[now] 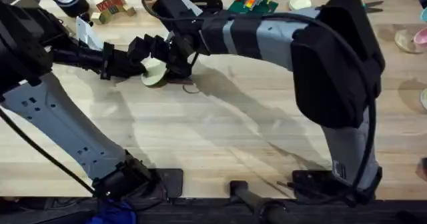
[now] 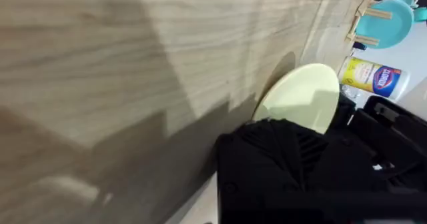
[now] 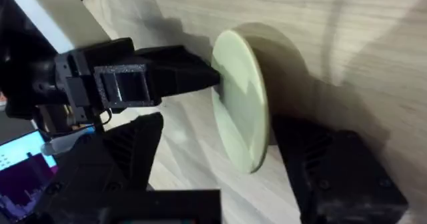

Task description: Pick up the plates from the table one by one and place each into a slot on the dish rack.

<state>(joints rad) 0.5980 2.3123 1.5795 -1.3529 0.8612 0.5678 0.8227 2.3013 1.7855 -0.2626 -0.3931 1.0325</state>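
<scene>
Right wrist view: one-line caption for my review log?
Both grippers meet at the cream plate, held on edge above the table.

— What do the arms look like?
— The right arm has grey tube sections joined by bulky matte black housings, with a thin black cable running along it. The left arm has a grey link with small dark screw holes.
— And the ends?
— Both grippers are black. The left gripper shows a square, window-like block behind blunt fingers; the right gripper has thick angular fingers with ridged faces.
</scene>
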